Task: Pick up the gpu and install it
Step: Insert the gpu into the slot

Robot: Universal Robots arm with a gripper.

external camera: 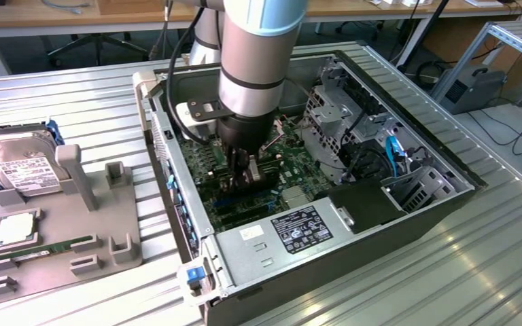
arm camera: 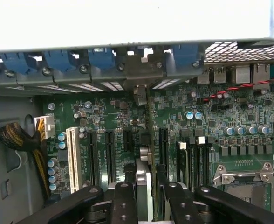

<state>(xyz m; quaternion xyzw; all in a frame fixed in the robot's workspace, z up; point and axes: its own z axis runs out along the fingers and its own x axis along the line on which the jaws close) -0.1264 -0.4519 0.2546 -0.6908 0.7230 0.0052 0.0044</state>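
A: Progress?

B: The gpu point(arm camera: 147, 154) is being held on edge by the hand point(arm camera: 146, 198), down inside the open case point(external camera: 442, 204), over the motherboard point(arm camera: 249, 116). Pick-up is judged done. The rack point(external camera: 57, 255) on the desk point(external camera: 352, 292), at the exterior view's left, is carrying only the hard drive point(external camera: 21, 166), the CPU chip and the memory stick point(external camera: 39, 250).

A: Hand state?

B: Closed part-way, fingers point(arm camera: 123, 200) being pressed on both faces of the card. In the exterior view the hand point(external camera: 245, 178) is being kept low between the case walls.

A: Seated?

B: Cannot be told. The card's lower edge is being seen in line with the black slots point(arm camera: 162, 144), beside the white slot point(arm camera: 72, 158); whether the edge is already in a slot is hidden. Insertion is judged to be under way, not confirmed finished.

A: Orientation?

B: The card is being held upright. The long axis is being kept along the slots, running from the hand towards the rear wall of the case. The bracket end point(arm camera: 139, 93) is being pointed at the row of blue clips point(arm camera: 58, 60) on that wall, and appears to be just at the wall.
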